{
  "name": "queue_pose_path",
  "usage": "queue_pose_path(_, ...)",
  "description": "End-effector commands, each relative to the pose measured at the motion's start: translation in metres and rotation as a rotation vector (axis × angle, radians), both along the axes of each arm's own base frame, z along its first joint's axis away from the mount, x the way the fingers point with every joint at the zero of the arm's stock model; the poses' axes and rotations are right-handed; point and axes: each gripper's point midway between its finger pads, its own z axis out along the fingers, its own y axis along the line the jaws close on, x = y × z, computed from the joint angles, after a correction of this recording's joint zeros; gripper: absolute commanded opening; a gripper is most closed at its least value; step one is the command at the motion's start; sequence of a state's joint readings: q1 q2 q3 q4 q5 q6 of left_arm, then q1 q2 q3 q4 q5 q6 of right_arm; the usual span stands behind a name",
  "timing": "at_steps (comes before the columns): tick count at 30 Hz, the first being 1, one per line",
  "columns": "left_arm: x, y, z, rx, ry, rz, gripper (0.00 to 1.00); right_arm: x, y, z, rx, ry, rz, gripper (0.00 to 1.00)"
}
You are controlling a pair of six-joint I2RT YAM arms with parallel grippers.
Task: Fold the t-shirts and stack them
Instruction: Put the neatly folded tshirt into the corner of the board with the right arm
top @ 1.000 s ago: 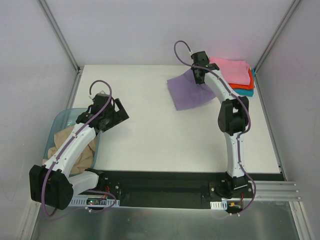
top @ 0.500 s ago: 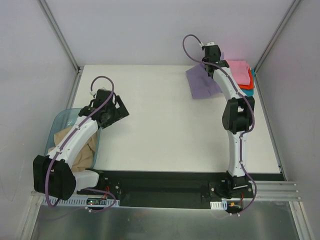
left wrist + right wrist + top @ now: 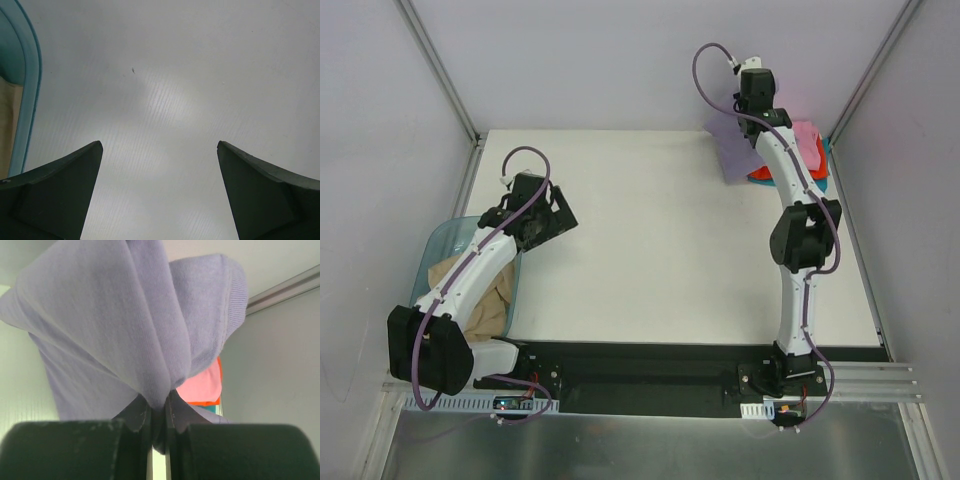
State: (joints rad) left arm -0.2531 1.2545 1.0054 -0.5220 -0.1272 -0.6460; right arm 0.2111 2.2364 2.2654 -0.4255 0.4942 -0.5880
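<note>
R gripper (image 3: 159,412) pinched tight on lavender t-shirt (image 3: 125,330), held bunched above pink t-shirt (image 3: 808,140) at far-right corner. For clean placement: lower slow, lay flat, square edges w/ pink, release w/o dragging. L gripper (image 3: 160,145) spread wide, empty, beside bin (image 3: 440,235).

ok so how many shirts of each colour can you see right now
lavender t-shirt: 1
pink t-shirt: 1
orange-red t-shirt: 1
teal t-shirt: 1
tan t-shirt: 1
total: 5
</note>
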Motion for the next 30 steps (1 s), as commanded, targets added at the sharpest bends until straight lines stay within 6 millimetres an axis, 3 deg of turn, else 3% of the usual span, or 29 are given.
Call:
queue_pose_path(1,0.006,0.015,0.019,0.047,-0.061,0.040,0.99,-0.013,-0.010,0.124,0.052,-0.287,-0.020,0.01)
queue_pose_path(6,0.012,0.013,0.024,0.045,-0.073,0.039,0.99,-0.017,-0.018,0.154,0.070,-0.367,-0.035,0.01)
queue_pose_path(10,0.014,0.013,0.025,0.044,-0.072,0.042,0.99,-0.015,-0.028,0.161,0.078,-0.399,-0.052,0.01)
queue_pose_path(13,0.015,0.011,0.023,0.039,-0.063,0.042,0.99,-0.008,-0.038,0.152,0.103,-0.395,-0.066,0.01)
queue_pose_path(17,0.017,0.010,0.019,0.036,-0.049,0.042,0.99,0.008,-0.049,0.120,0.139,-0.357,-0.092,0.01)
queue_pose_path(19,0.018,0.009,0.019,0.035,-0.047,0.037,0.99,0.014,-0.053,0.114,0.161,-0.359,-0.098,0.01)
queue_pose_path(20,0.019,0.009,0.017,0.037,-0.039,0.037,0.99,0.020,-0.060,0.104,0.186,-0.357,-0.116,0.01)
queue_pose_path(25,0.023,0.007,0.012,0.036,-0.022,0.036,0.99,0.036,-0.089,0.093,0.279,-0.407,-0.161,0.01)
queue_pose_path(30,0.028,0.002,0.005,0.022,0.008,0.031,0.99,0.058,-0.113,0.061,0.400,-0.425,-0.190,0.01)
